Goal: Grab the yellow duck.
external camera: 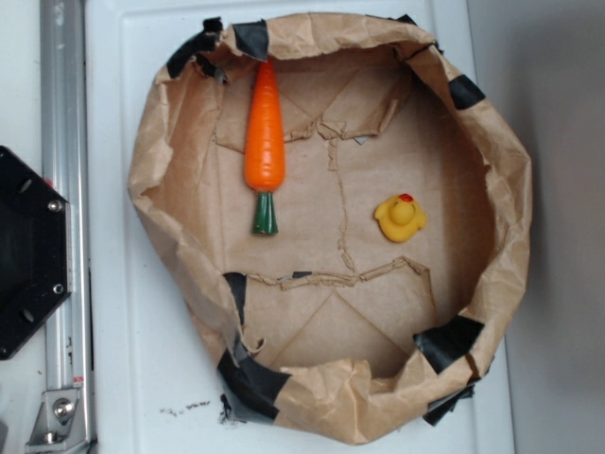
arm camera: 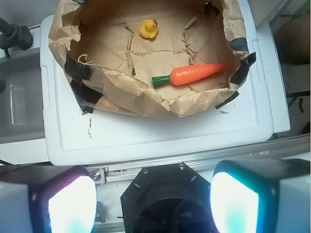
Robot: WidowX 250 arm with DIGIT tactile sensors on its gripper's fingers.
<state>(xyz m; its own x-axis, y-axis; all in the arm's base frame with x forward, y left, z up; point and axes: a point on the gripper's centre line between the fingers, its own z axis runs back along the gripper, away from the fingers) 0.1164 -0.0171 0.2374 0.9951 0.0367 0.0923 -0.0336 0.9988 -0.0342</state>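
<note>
The yellow duck (external camera: 400, 218) is a small rubber toy with a red-orange beak, sitting on the brown paper floor at the right of the paper-lined bin (external camera: 510, 189). In the wrist view the yellow duck (arm camera: 148, 29) lies far off, near the top of the frame. My gripper (arm camera: 153, 204) is open, its two fingers wide apart at the bottom corners with nothing between them. It hangs over the black robot base (arm camera: 167, 199), well outside the bin. The gripper does not show in the exterior view.
A long orange carrot (external camera: 265, 137) with a green stem lies left of the duck; the carrot (arm camera: 192, 74) is nearer my gripper in the wrist view. The crumpled paper wall (arm camera: 146, 97) with black tape stands between. A metal rail (external camera: 64, 189) and white lid (arm camera: 146, 136) flank the bin.
</note>
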